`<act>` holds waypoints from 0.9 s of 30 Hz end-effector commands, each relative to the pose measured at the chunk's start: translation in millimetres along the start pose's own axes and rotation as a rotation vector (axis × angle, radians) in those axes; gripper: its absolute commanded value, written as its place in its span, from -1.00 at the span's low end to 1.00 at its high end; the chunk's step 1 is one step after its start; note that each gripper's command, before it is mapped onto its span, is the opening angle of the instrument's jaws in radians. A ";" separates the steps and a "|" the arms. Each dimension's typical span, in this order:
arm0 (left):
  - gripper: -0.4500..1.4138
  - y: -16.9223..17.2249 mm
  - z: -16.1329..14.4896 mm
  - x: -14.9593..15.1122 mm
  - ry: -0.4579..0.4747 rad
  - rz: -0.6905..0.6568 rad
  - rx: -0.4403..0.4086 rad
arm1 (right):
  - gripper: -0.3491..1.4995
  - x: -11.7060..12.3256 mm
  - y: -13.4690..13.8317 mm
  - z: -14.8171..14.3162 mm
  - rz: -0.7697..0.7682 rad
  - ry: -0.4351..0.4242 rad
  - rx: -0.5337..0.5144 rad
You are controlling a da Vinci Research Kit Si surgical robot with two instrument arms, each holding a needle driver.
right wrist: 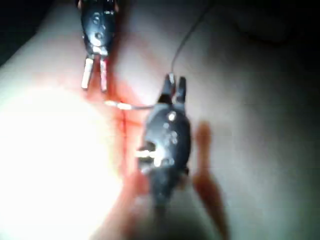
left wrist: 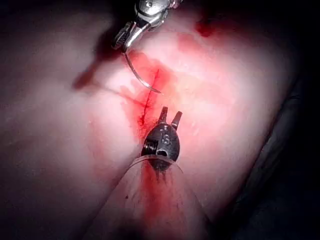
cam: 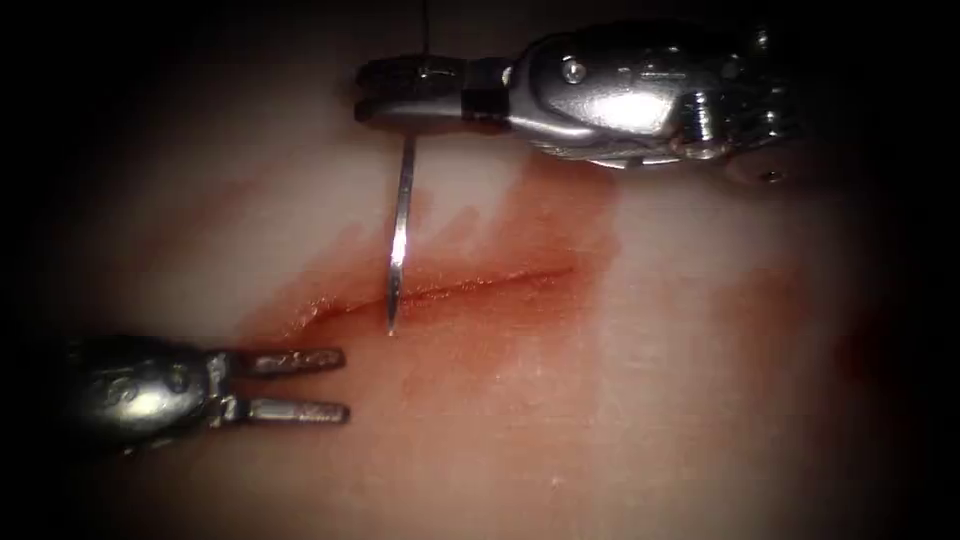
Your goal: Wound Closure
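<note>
- Here, the curved steel needle [cam: 401,232] is gripped near its blunt end by the clenched jaws of the right arm's silver needle driver [cam: 385,92], above the cut; the same grasp is seen in the left wrist view, where the needle [left wrist: 139,77] arcs down from that tool [left wrist: 121,42].
- The needle's point is held at the thin red cut [cam: 440,292] in the pale pork-belly tissue [cam: 650,400]; whether it is in the tissue cannot be told.
- A thin dark thread [cam: 424,25] is seen rising from the right tool.
- The left arm's darker needle driver [cam: 340,385] is held released, jaws apart and empty, below the cut's left end.
- Red fluid [cam: 540,215] is spread around the cut.
</note>
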 end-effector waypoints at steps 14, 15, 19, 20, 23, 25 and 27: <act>-0.39 -0.1 3.2 -2.8 -0.021 -0.015 -0.028 | -1.00 -0.8 2.2 2.6 -0.264 -0.056 0.041; -0.39 -0.1 3.2 -2.9 -0.021 -0.013 -0.028 | -1.00 -0.8 2.2 2.8 -0.281 -0.057 0.040; -0.40 -0.3 3.5 -3.6 -0.028 -0.013 -0.032 | -1.00 -0.6 2.0 3.4 -0.317 -0.058 0.041; -0.40 -0.3 3.6 -3.7 -0.028 -0.011 -0.032 | -1.00 -0.6 2.0 3.5 -0.328 -0.058 0.041; -0.40 -0.3 3.8 -4.1 -0.031 -0.013 -0.036 | -1.00 -0.4 1.9 3.8 -0.351 -0.057 0.040; -0.40 -0.3 4.1 -4.4 -0.035 -0.016 -0.037 | -1.00 -0.4 1.9 3.9 -0.357 -0.054 0.038; -0.40 -0.2 4.2 -4.8 -0.036 -0.012 -0.041 | -1.00 -0.4 1.9 4.0 -0.358 -0.049 0.035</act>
